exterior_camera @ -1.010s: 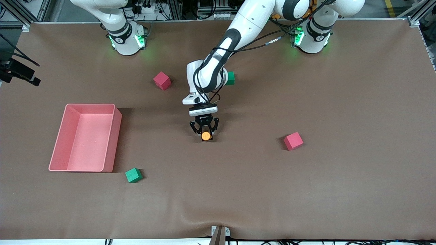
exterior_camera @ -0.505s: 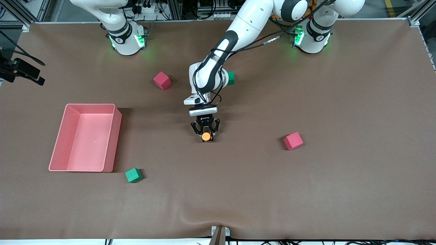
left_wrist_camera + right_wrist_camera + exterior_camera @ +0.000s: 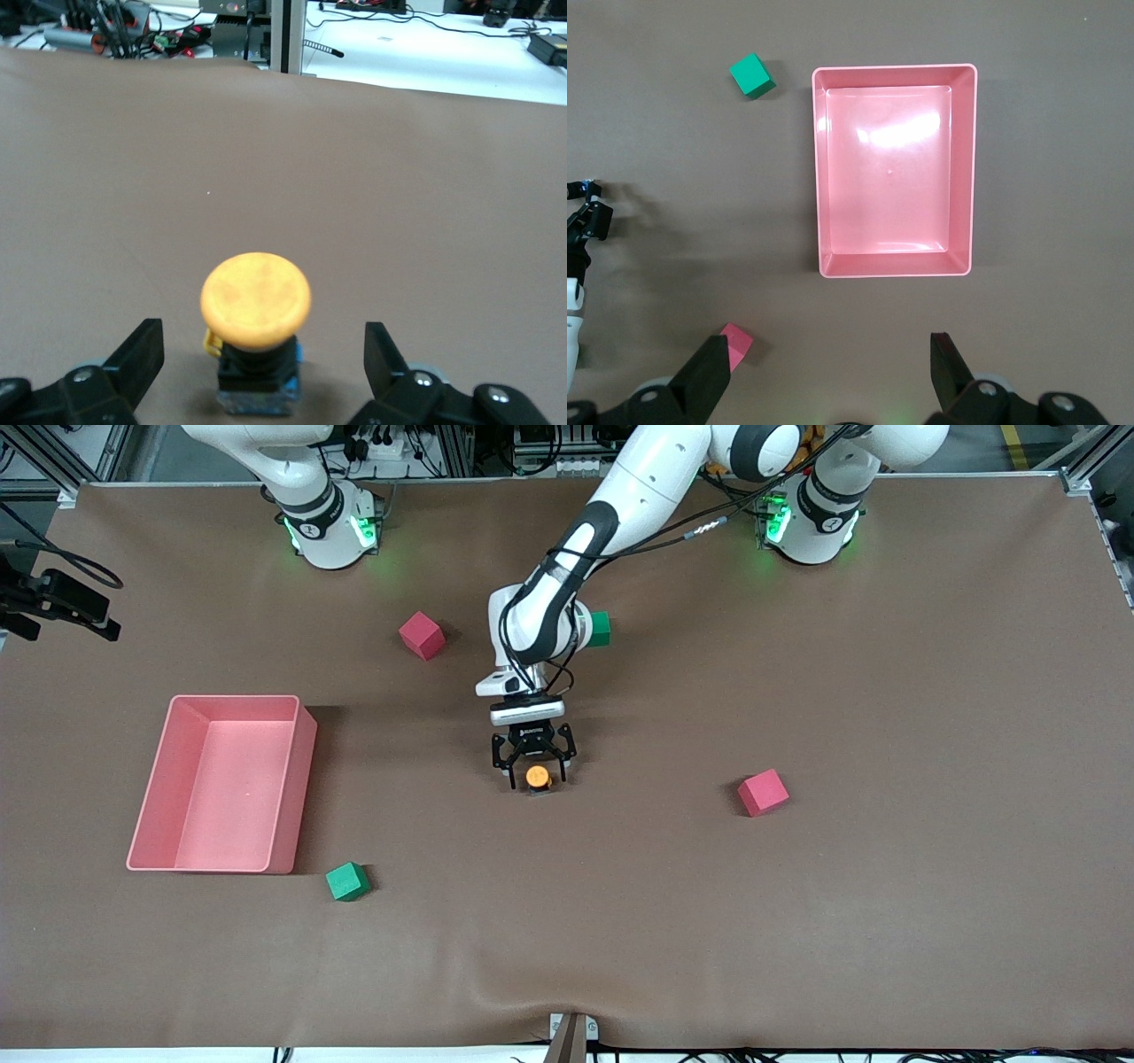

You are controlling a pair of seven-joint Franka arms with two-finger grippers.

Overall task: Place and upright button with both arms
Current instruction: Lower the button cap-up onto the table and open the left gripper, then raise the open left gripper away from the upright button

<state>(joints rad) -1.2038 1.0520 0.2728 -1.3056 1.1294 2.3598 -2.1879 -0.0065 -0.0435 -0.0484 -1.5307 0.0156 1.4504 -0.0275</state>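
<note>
The button [image 3: 537, 777] stands upright on the brown table [image 3: 797, 912], near its middle, orange cap up on a short black body [image 3: 258, 365]. My left gripper [image 3: 534, 766] is down at the table around it. It is open, one finger on each side of the button [image 3: 256, 298], and neither finger touches it. My right gripper [image 3: 828, 347] hangs open and empty high over the table beside the pink bin [image 3: 895, 69], and that arm waits.
The pink bin [image 3: 235, 700] sits toward the right arm's end. A green cube [image 3: 347, 881] lies just nearer the front camera than the bin. One red cube [image 3: 763, 792] lies toward the left arm's end. Another red cube [image 3: 421, 635] and a green cube [image 3: 600, 628], partly hidden by the left arm, lie nearer the bases.
My left gripper was shut on the button and has opened. The button now stands free on the table between its fingers.
</note>
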